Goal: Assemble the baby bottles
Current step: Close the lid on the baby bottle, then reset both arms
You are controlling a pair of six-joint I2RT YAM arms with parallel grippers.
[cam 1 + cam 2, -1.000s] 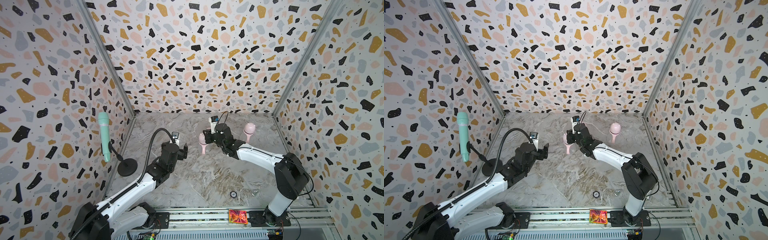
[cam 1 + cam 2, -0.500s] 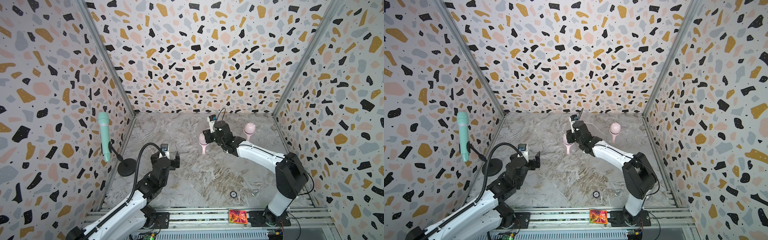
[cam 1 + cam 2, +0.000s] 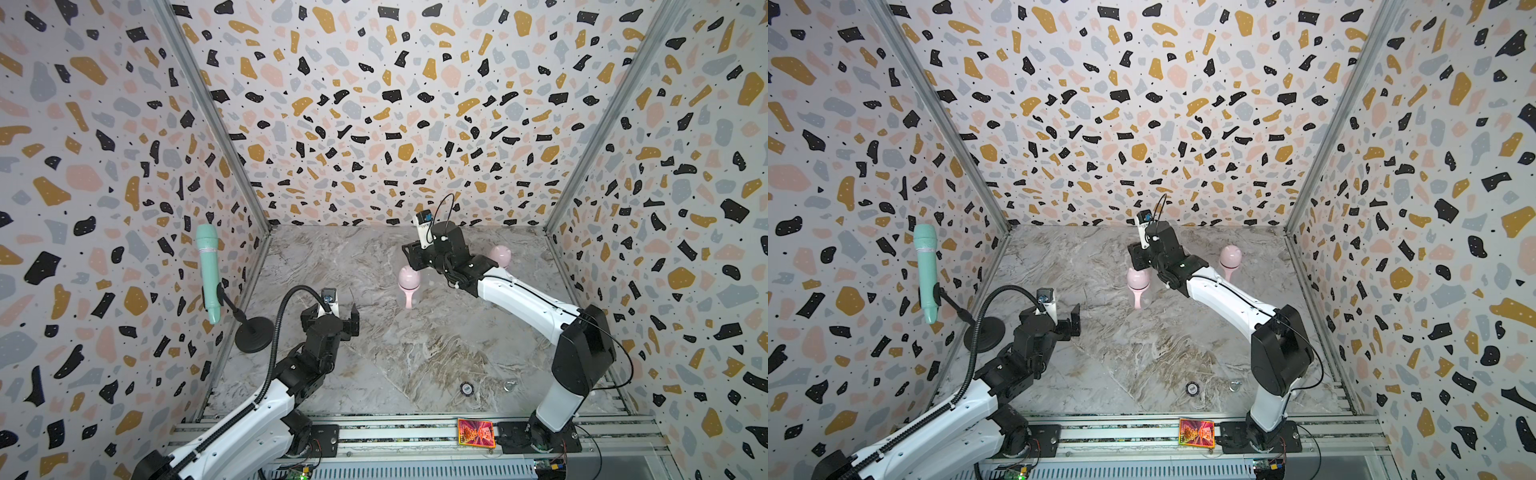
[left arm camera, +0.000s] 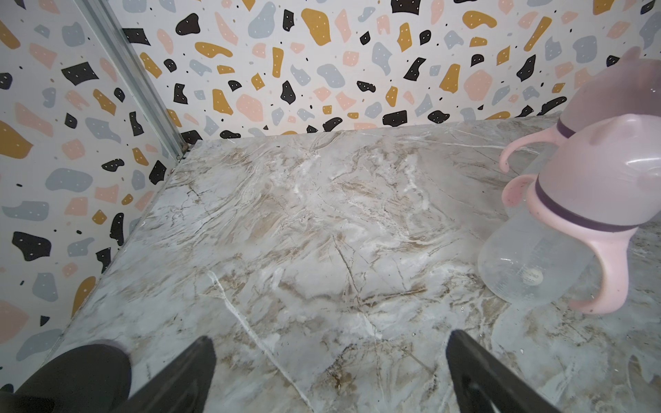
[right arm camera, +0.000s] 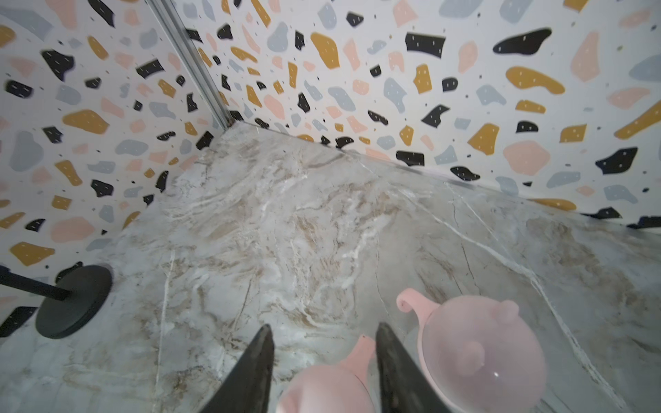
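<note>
Two clear plastic baby bottles with pink eared dome caps show in both top views, upright on the marble-patterned bench (image 3: pixel 415 357): the middle bottle (image 3: pixel 408 280) and the back-right bottle (image 3: pixel 500 254). In my left wrist view the nearest bottle (image 4: pixel 572 221) wears its cap, a purple collar and a pink two-handled ring, and a second capped one stands close behind it. I see no loose parts, so I judge assembly finished or nearly so. I cannot tell from above whether a third bottle hides under my right arm (image 3: pixel 519 299).

My right jaws are parted and hang just behind the middle bottle. In the right wrist view a pink cap (image 5: pixel 323 391) sits low beneath them. Its pink handle pokes into the gap beside one jaw, and I cannot tell whether they touch. A neighbouring bottle (image 5: pixel 479 354) stands just beside it.

My left jaws are spread wide and empty near the front left of the bench. The middle bottle stands further back and to their right, clear of them.
</note>
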